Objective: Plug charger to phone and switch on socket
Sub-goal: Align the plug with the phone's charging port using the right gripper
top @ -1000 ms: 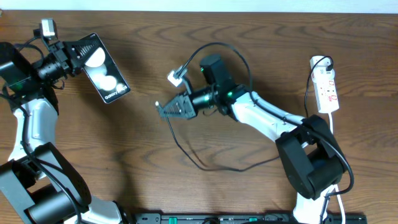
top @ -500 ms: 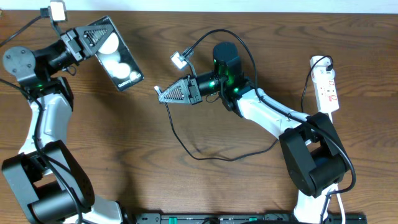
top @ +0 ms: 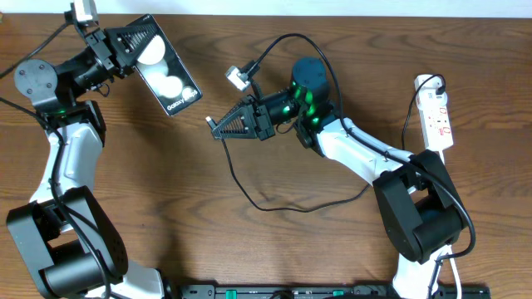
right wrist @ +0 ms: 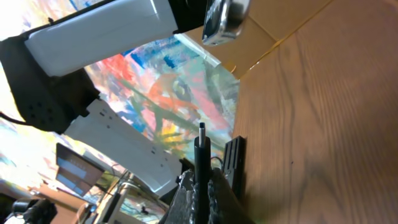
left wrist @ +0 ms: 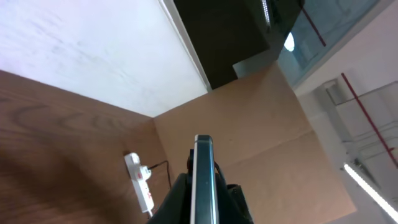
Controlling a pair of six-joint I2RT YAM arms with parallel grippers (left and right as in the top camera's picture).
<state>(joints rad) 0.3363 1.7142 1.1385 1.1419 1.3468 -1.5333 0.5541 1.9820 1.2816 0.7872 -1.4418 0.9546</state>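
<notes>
The left gripper (top: 133, 40) is clamped on one end of the phone (top: 170, 79), holding it off the table far from the socket (top: 436, 116). The right gripper (top: 218, 127) pinches the charger (top: 287, 209) just behind its plug tip (right wrist: 201, 134), which sits between socket and phone, nearer the phone but apart from it. Alignment looks like the main risk: the phone hangs tilted and its port cannot be made out, so a tip arriving off-angle could skid along the edge or twist in the pinch, and the slack loop toward the socket might snag.
</notes>
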